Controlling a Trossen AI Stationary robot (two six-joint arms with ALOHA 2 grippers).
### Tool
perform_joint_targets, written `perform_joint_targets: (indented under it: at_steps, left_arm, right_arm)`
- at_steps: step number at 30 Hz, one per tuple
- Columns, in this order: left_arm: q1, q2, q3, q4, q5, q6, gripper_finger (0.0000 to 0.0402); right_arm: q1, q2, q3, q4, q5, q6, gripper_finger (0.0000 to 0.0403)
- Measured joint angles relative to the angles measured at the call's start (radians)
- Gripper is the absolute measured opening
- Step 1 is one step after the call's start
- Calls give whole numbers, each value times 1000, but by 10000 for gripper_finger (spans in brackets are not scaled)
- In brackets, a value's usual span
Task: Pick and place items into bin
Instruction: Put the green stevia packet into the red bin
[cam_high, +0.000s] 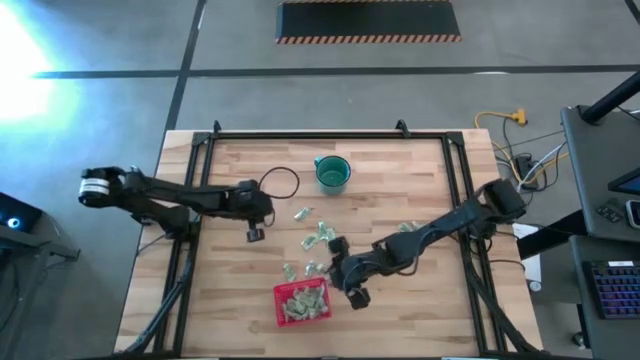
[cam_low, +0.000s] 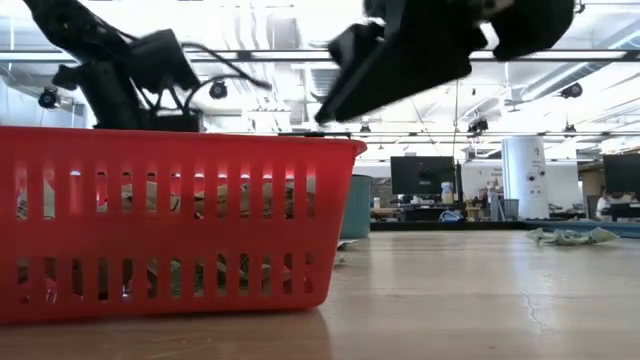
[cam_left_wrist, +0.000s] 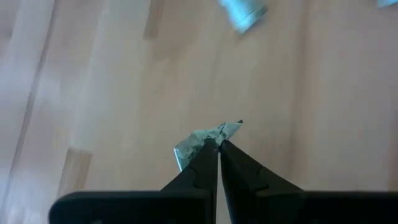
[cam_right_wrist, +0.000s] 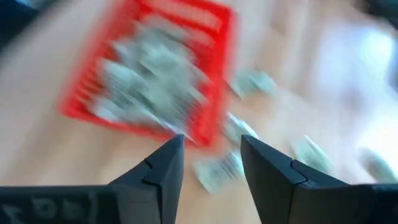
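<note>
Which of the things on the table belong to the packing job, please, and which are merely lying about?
Job:
red bin, already holding packets
loose packets on the wood
packet pinched in the shut left gripper
right gripper, open and empty beside the bin

Lying about:
teal cup

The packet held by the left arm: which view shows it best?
The left wrist view: the packet sits pinched between the shut fingers. The high view shows only the left gripper; the low and right wrist views miss it.
</note>
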Motion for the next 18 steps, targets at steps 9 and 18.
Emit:
perform_joint_targets:
  at_steps: [9, 18]
  left_arm:
    - [-159, -170, 0, 75, 78, 3, 0]
    - [-383, -239, -9, 289, 229, 93, 0]
  right_arm:
    - [10, -62, -64, -325, 232, 239, 127]
    - [-2, -102, -198, -359, 260, 295, 111]
